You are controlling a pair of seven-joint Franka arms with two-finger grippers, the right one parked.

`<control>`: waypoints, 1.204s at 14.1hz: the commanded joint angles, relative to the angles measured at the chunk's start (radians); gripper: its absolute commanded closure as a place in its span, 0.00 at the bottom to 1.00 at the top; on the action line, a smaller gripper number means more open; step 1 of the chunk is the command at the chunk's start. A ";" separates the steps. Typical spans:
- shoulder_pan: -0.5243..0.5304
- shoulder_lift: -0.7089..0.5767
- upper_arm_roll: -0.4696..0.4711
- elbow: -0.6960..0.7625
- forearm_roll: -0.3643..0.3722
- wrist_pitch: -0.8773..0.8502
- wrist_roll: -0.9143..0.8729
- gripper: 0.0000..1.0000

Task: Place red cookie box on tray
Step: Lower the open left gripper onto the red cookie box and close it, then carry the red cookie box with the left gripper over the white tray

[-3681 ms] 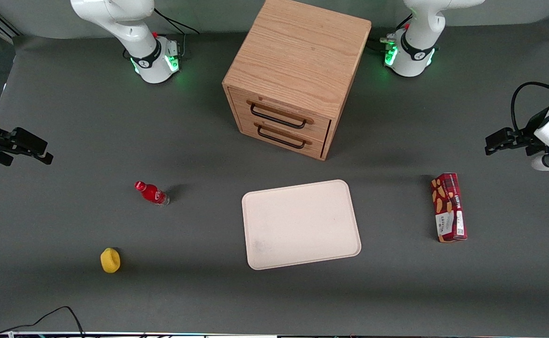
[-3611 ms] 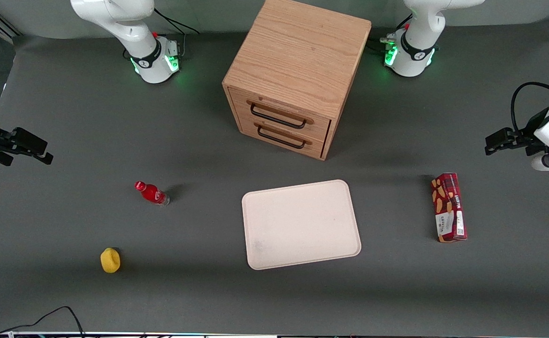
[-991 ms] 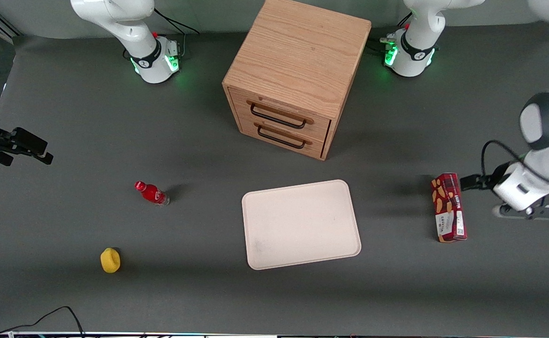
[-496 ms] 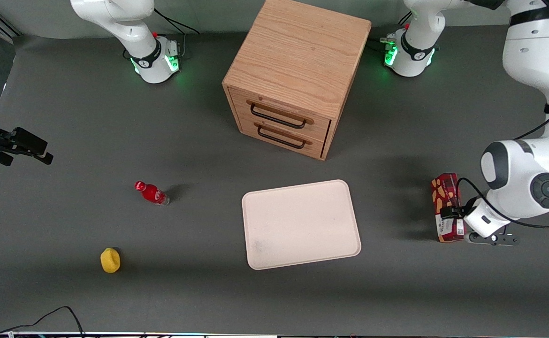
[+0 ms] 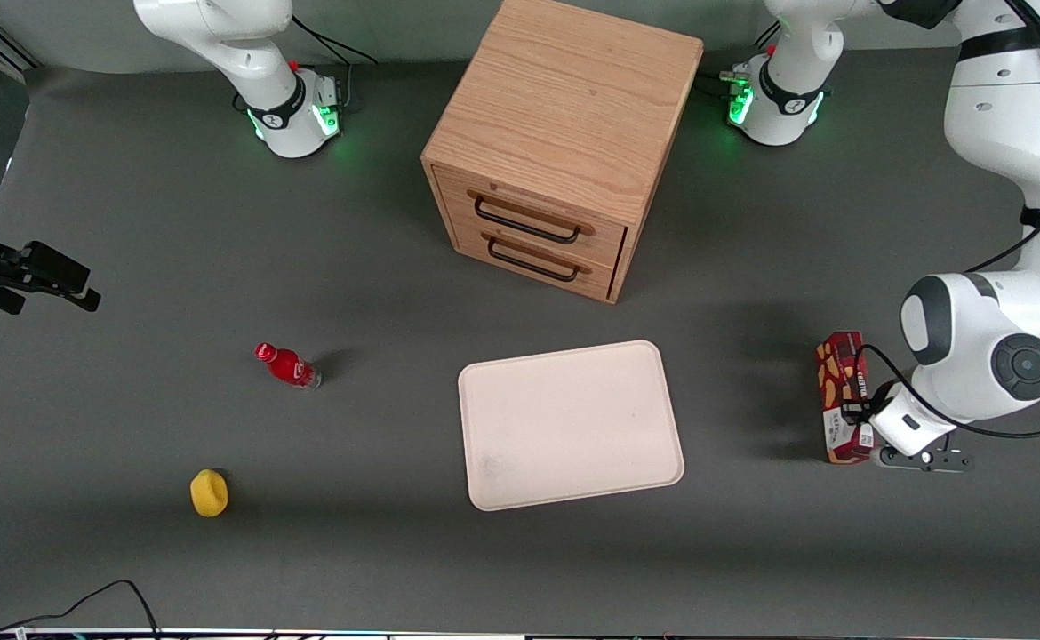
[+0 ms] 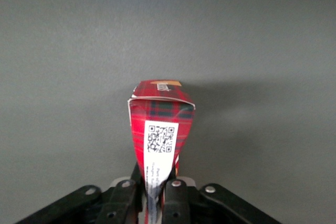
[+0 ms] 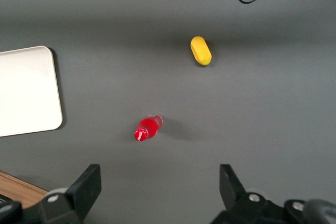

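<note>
The black two-finger gripper (image 6: 156,192) of the left arm is seen narrowed onto the long, narrow dark-red tartan cardboard cookie box (image 6: 160,132): in the left wrist view the box's edge is pinched between the two black fingers (image 6: 125,195), which are pressed against its sides. In the front view the gripper (image 5: 858,414) is set at the box's nearer half, at the right of the frame, with the white wrist directly beside it.

The red cookie box (image 5: 840,378) is shown lying on the dark grey table (image 5: 218,231), well apart from the large flat cream-white rectangular tray (image 5: 571,425), toward the working arm's end of the table. Tan cookie pictures are visible on the half farther from the camera. In the left wrist view a white label patch with a QR code is seen on the tartan face, with small print below it that cannot be read; an orange strip shows at the box's end.

The tray is found at the frame's centre, in front of the light wooden two-drawer cabinet (image 5: 564,142).
</note>
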 commanded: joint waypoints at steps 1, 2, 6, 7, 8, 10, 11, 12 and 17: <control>-0.088 0.041 0.006 0.230 -0.007 -0.227 -0.128 1.00; -0.119 0.055 0.006 0.283 -0.009 -0.255 -0.187 1.00; -0.252 0.082 0.006 0.327 -0.015 -0.263 -0.403 1.00; -0.290 0.102 0.006 0.350 -0.023 -0.260 -0.461 1.00; -0.330 0.122 0.006 0.373 -0.027 -0.257 -0.513 1.00; -0.384 0.148 0.006 0.421 -0.027 -0.265 -0.580 1.00; -0.407 0.159 0.006 0.429 -0.027 -0.259 -0.592 1.00; -0.424 0.179 0.006 0.444 -0.027 -0.254 -0.616 1.00; -0.443 0.273 0.008 0.527 -0.021 -0.242 -0.667 1.00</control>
